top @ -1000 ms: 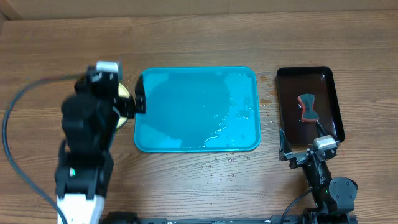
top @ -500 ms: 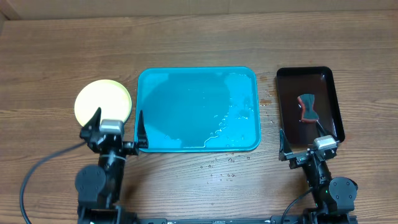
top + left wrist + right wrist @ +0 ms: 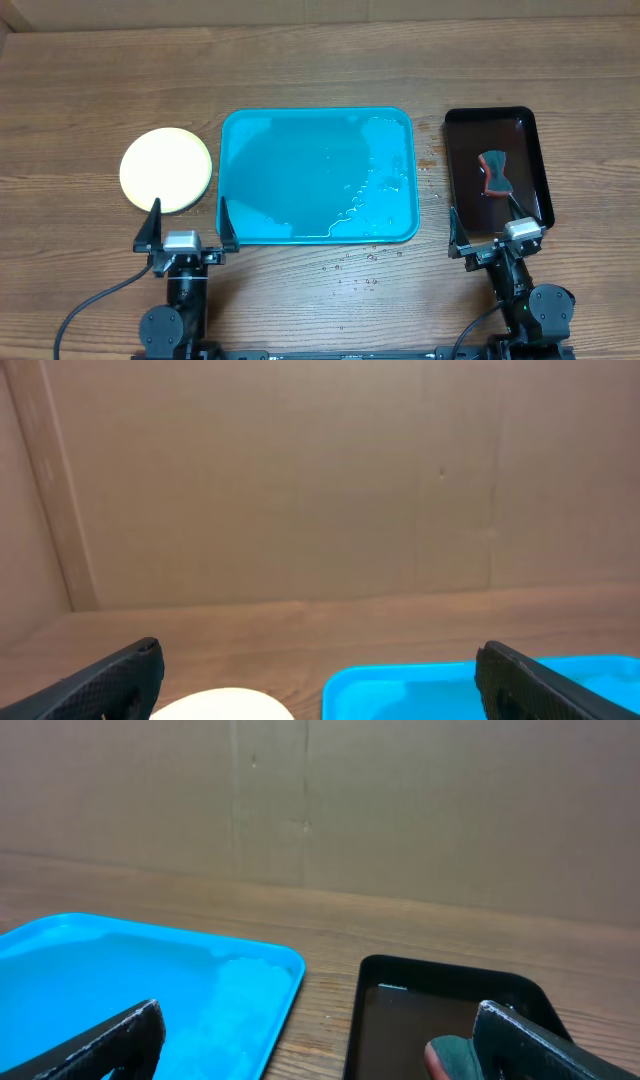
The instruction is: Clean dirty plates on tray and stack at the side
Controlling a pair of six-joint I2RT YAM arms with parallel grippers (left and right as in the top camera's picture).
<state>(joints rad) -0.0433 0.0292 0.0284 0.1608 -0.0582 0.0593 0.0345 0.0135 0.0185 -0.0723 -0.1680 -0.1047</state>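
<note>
Overhead view, 12 o'clock = far edge of counter (image 3: 90, 90).

- Plate (image 3: 166, 169): pale yellow, round, flat on the counter at 9 o'clock of the tray, just beside its rim and not touching it. Only the top face shows, so I cannot tell whether others lie under it. In the left wrist view its far edge (image 3: 222, 704) shows at the bottom.
- Left hand (image 3: 189, 215): at 6 o'clock of the plate, pointing to 12. Fingers spread wide, gripping nothing. One fingertip stands near the plate's 6 o'clock edge, the other at the tray's 7 o'clock corner. Left wrist view agrees: hand (image 3: 318, 660) spread, plate and tray edges between the fingers.
- Tray (image 3: 300, 235): turquoise, centre of the counter. A sheet of water and beads lies on its floor, thickest toward 3 o'clock. Seen also in both wrist views (image 3: 420, 690) (image 3: 120, 970).
- Droplets (image 3: 352, 266): scattered on the counter at 5 o'clock of the tray.
- Black tray (image 3: 533, 150): well apart from the tray, at its 3 o'clock. Glossy, with a wet floor.
- Sponge (image 3: 494, 172): red and grey, lying near the black tray's centre.
- Right hand (image 3: 487, 222): at 6 o'clock of the black tray, pointing to 12, fingers spread, gripping nothing. Right wrist view: hand (image 3: 318, 1020) spread, black tray (image 3: 450, 968) and sponge (image 3: 450, 1060) ahead.
</note>
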